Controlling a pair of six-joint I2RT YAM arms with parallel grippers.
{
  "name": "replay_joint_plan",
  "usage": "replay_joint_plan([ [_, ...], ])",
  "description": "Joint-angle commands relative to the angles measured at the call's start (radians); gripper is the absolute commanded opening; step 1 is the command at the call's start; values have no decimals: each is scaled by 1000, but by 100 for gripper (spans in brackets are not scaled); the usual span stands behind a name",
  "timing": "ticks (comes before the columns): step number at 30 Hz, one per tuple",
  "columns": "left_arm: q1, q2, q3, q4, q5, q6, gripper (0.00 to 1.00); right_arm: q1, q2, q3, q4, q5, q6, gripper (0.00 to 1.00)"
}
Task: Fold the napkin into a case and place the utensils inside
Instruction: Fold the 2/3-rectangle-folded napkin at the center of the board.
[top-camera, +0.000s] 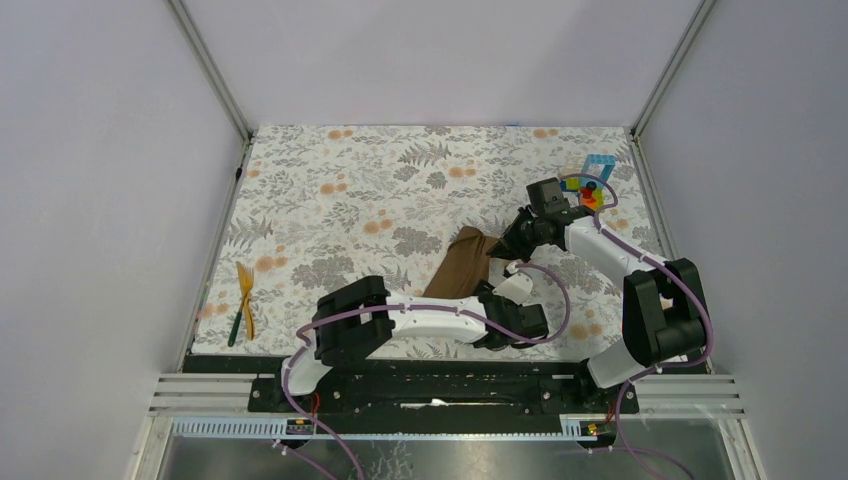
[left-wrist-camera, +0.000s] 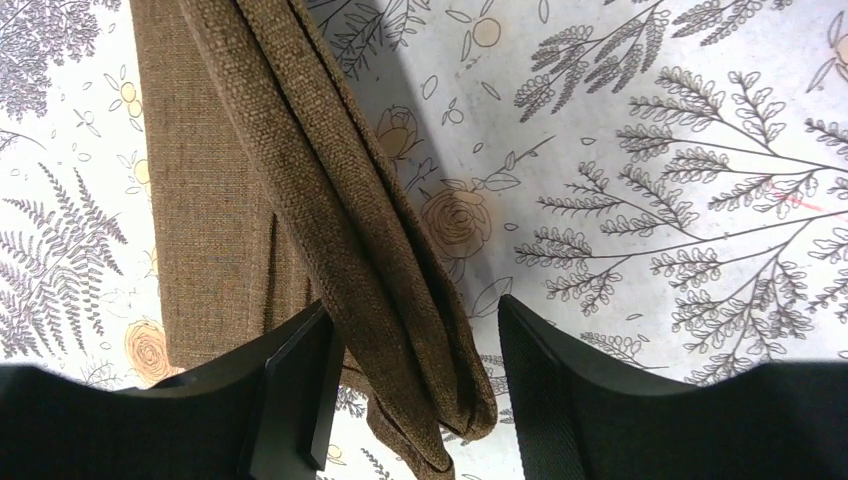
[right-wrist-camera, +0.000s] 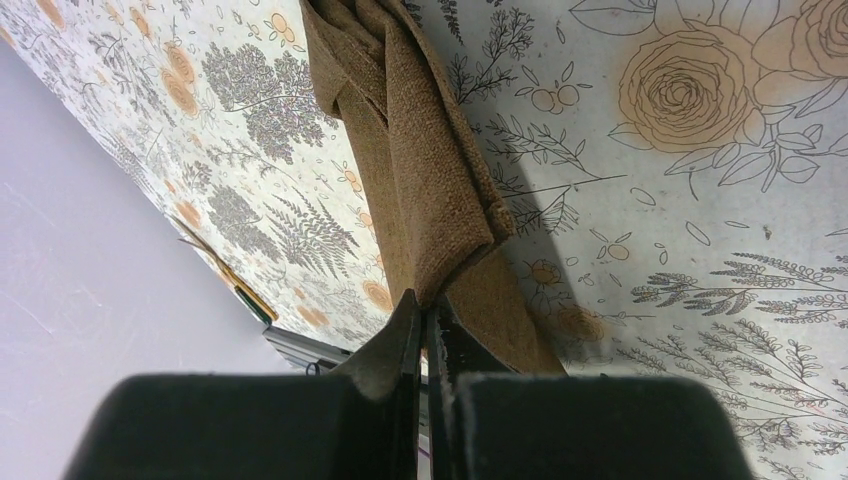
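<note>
My right pincer (right-wrist-camera: 424, 312) clamped on the plain brown fabric napkin (right-wrist-camera: 420, 190); my left pincer (left-wrist-camera: 415, 335) stands apart, straddling its fold.

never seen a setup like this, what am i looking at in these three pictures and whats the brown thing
These are two robot arms bolted to the near edge of a table, each ending in a two-finger claw. The wide picture comes from a fixed camera above and behind the arms. The other two come from small cameras on each wrist, so the black shapes at the bottom are that arm's own fingers.

On the floral table covering lie a brown napkin, some thin yellow utensils near the left edge, and a small stack of toy blocks at the far right.

The right gripper is shut on a bunched end of the napkin. The left gripper is open, with the napkin's folded edge between its fingers.
</note>
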Motion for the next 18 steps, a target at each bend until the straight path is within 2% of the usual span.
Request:
replay_joint_plan([
  [1, -10, 6, 50, -34, -74, -23, 60, -4, -46, 6, 15, 0, 21, 0],
  [3, -10, 6, 51, -34, -69, -22, 54, -4, -45, 7, 15, -1, 21, 0],
  [6, -15, -2, 49, -39, -71, -27, 41, -4, -44, 7, 14, 0, 19, 0],
  [13, -24, -21, 54, -59, -75, -33, 30, -4, -43, 10, 13, -1, 16, 0],
  [18, -24, -46, 56, -62, -43, -28, 15, -4, -56, 15, 2, 23, -5, 0],
])
